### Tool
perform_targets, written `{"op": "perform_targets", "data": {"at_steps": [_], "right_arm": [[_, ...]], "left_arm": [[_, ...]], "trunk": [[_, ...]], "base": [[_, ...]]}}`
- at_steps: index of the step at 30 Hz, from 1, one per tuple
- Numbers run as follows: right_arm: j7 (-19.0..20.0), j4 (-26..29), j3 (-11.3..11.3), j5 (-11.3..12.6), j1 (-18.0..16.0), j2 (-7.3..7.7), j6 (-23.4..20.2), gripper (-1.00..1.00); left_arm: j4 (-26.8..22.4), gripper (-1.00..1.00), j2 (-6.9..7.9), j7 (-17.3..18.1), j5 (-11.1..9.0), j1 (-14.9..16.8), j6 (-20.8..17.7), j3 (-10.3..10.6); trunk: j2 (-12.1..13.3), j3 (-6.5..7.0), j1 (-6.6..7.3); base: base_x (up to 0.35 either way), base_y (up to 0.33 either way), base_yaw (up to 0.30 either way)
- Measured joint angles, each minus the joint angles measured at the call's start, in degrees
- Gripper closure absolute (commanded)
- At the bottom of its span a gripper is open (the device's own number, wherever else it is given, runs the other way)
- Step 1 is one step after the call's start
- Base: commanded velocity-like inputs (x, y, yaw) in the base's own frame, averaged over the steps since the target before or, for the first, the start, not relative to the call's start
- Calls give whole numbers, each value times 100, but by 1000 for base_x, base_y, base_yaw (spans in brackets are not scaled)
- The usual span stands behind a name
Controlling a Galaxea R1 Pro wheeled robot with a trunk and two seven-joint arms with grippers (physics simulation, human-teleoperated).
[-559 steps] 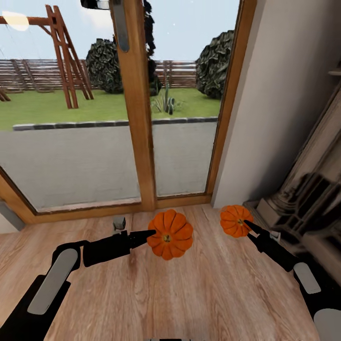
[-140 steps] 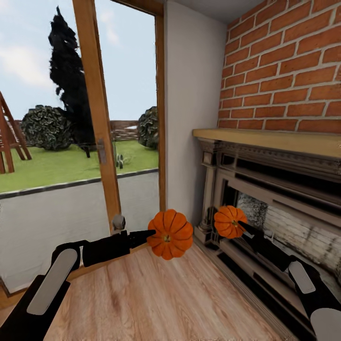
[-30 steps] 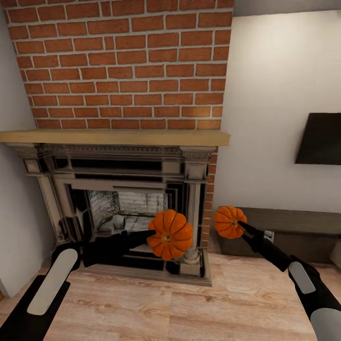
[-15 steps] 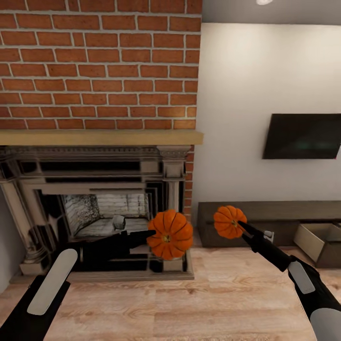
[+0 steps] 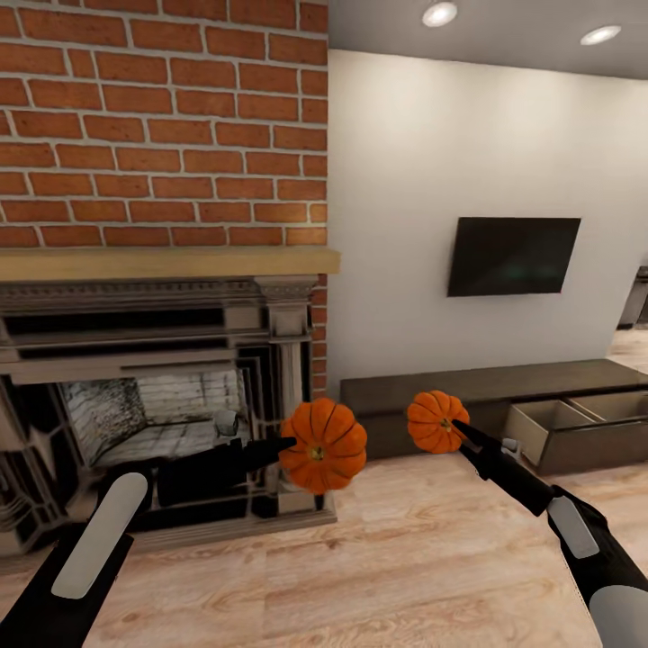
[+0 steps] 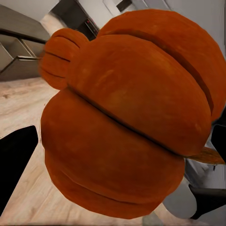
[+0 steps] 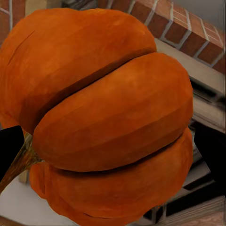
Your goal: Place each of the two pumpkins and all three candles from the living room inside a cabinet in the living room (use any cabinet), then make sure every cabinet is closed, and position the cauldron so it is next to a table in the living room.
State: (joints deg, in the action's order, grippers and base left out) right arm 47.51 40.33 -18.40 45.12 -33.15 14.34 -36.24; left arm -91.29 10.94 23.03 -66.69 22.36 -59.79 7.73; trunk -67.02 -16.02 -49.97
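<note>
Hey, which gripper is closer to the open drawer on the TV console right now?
Right. The right gripper, holding a pumpkin, is just left of the open drawer in the head view. The left gripper, with the other pumpkin, is farther left, by the fireplace.

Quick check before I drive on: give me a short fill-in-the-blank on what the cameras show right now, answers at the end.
1. Each gripper, left gripper and right gripper, holds an orange ____.
2. The cabinet stands against the wall below the black ____.
3. At the cabinet's right end, a drawer stands ____.
4. Behind the left arm is a fireplace set in a wall of red ____.

Missing words: pumpkin; TV; open; brick
</note>
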Motion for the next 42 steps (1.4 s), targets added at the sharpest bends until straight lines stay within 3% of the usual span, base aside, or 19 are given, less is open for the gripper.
{"op": "perform_targets", "data": {"at_steps": [17,42], "right_arm": [[7,0,-2,0,0,0,-1,100],[8,1,3,-4,-1,-1,17,100]], "left_arm": [[0,100,-1,0,-8,0,-2,0],[1,100,2,2,3,-1,2,-1]], "trunk": [[-1,0,1],[-1,0,3]], "base": [[-22,0,-291],[232,-158,-291]]}}
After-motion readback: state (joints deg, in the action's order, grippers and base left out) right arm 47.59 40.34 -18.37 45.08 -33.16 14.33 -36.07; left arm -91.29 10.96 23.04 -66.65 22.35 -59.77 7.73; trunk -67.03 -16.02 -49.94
